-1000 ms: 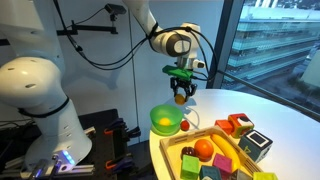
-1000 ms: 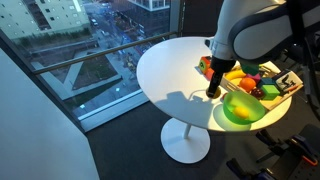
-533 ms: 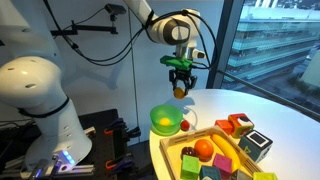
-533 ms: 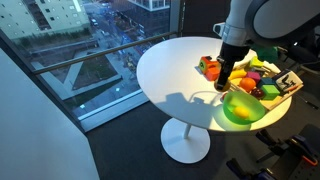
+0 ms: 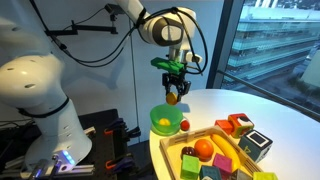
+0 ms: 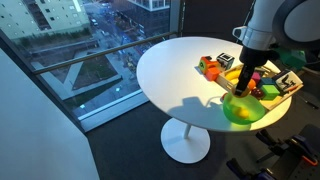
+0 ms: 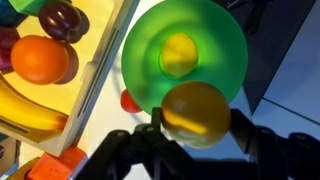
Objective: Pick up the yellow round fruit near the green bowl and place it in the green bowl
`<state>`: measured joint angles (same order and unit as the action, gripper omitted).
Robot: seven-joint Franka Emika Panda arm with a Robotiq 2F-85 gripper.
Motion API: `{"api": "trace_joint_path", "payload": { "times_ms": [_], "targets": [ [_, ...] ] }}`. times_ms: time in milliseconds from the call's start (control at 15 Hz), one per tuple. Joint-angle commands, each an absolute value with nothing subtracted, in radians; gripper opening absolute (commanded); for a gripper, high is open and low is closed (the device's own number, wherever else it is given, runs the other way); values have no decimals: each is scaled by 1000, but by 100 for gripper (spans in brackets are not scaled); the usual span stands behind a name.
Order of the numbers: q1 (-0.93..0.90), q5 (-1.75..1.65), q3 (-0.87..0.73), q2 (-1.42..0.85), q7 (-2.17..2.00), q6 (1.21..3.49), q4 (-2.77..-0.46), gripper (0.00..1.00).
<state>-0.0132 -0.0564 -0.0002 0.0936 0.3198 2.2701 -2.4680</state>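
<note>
the yellow round fruit (image 7: 197, 113) hangs above the green bowl (image 7: 225, 45) — the gripper (image 5: 172, 93) clamped tight on it; a small red ball (image 7: 130, 101) lies just beside the bowl

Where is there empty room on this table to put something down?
The big bare part of the white table on the window side, bordered by the table's edge and the coloured blocks. It is crowded by the wooden tray and green bowl, where the pincer hangs with the yellow fruit.

The gripper (image 6: 246, 86) over the green bowl (image 6: 232, 110).
</note>
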Motion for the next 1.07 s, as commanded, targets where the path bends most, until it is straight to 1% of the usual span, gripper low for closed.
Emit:
{"api": "trace_joint_path", "payload": {
  "times_ms": [0, 400, 600, 667, 733, 867, 933, 1000],
  "targets": [
    [-2, -63, -21, 137, 336, 2294, -2543, 44],
    [9, -89, -32, 123, 322, 2483, -2651, 44],
    [7, -78, -35, 118, 326, 2535, -2689, 44],
    [7, -75, -36, 118, 327, 2541, -2695, 71],
    [6, -69, -37, 119, 332, 2541, -2698, 93],
    [6, -69, -36, 121, 329, 2534, -2696, 94],
    [5, -65, -36, 122, 328, 2518, -2689, 100],
    [6, -71, -35, 124, 323, 2508, -2683, 100]
  ]
}}
